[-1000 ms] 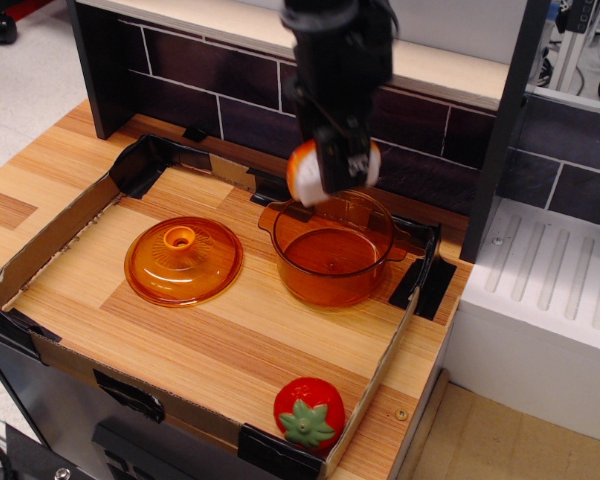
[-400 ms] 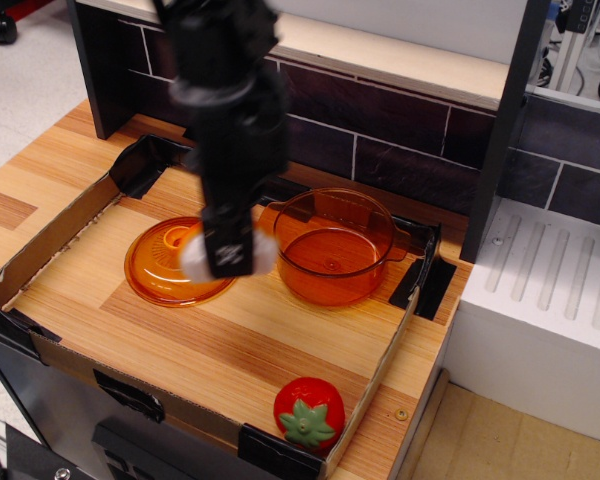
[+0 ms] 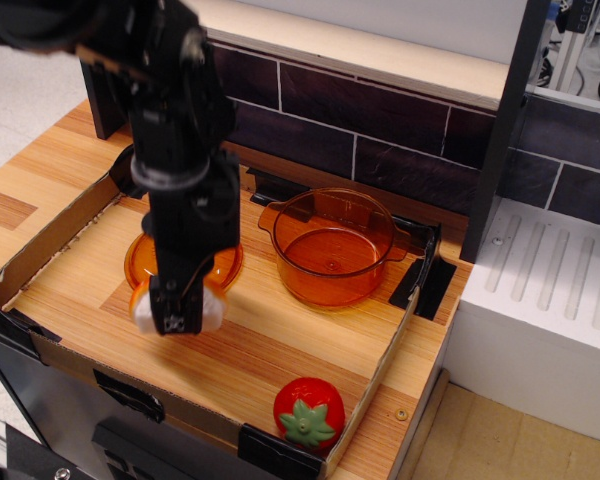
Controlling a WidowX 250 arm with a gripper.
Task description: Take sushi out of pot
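My gripper point(image 3: 176, 308) is shut on the sushi point(image 3: 143, 307), whose white rice body shows on both sides of the fingers with a bit of orange at the left. It holds the sushi low over the wooden tray floor at the front left, in front of the lid. The amber pot point(image 3: 332, 247) stands empty at the tray's back right, well apart from the gripper.
The orange domed lid point(image 3: 140, 262) lies on the tray behind the gripper, mostly hidden by the arm. A red strawberry point(image 3: 309, 412) sits at the tray's front right corner. Cardboard walls point(image 3: 40, 240) edge the tray. A dark tiled wall stands behind, a white drainer point(image 3: 550, 280) at right.
The gripper has carried the sushi from above the pot's rim leftward and forward, over the lid, down to the tray's front left. The pot has stayed put.
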